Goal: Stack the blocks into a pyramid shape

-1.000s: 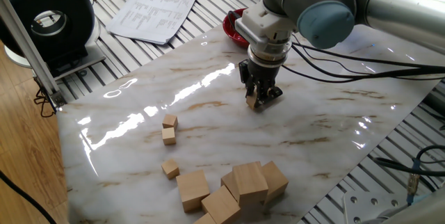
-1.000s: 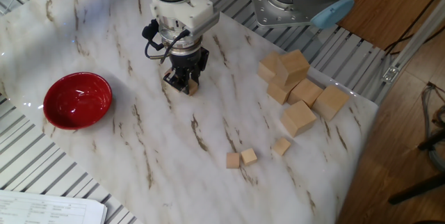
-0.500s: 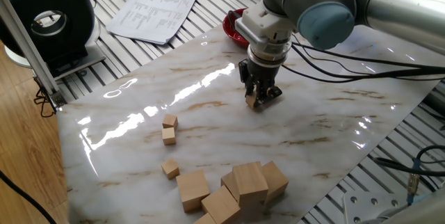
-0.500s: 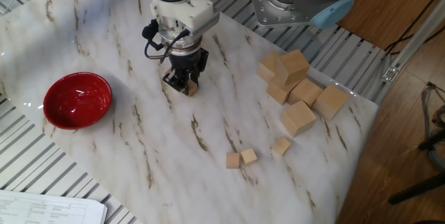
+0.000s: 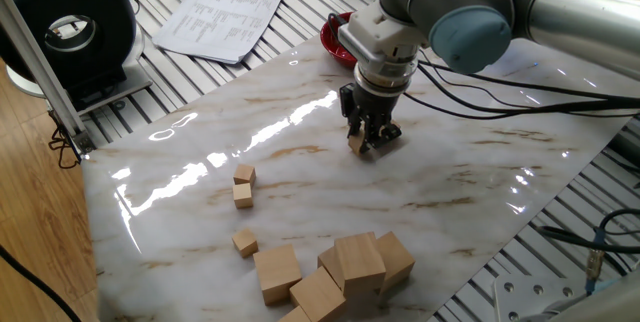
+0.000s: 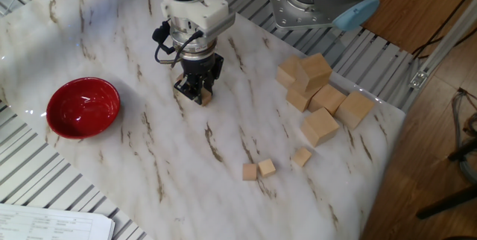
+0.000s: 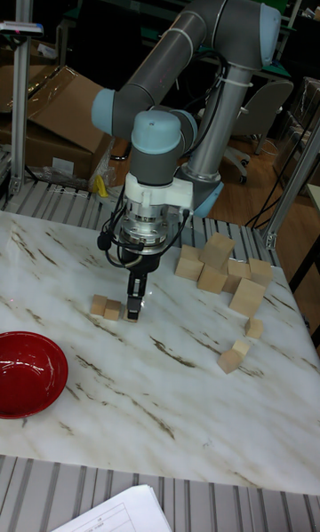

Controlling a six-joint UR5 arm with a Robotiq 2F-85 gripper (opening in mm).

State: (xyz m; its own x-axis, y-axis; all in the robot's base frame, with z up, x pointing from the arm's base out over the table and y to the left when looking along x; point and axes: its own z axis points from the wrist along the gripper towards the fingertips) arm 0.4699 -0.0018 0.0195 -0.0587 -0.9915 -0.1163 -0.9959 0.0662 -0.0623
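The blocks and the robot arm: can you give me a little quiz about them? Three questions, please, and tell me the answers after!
1. What colour is the bowl on the table?
A. blue
B. red
C. green

2. True or false: the gripper is wide open and holds nothing.

3. Count: how many small blocks lie loose near the pile of big cubes, away from the gripper?

Key
1. B, red.
2. False. The gripper is shut on a small block, low over the table.
3. Three.
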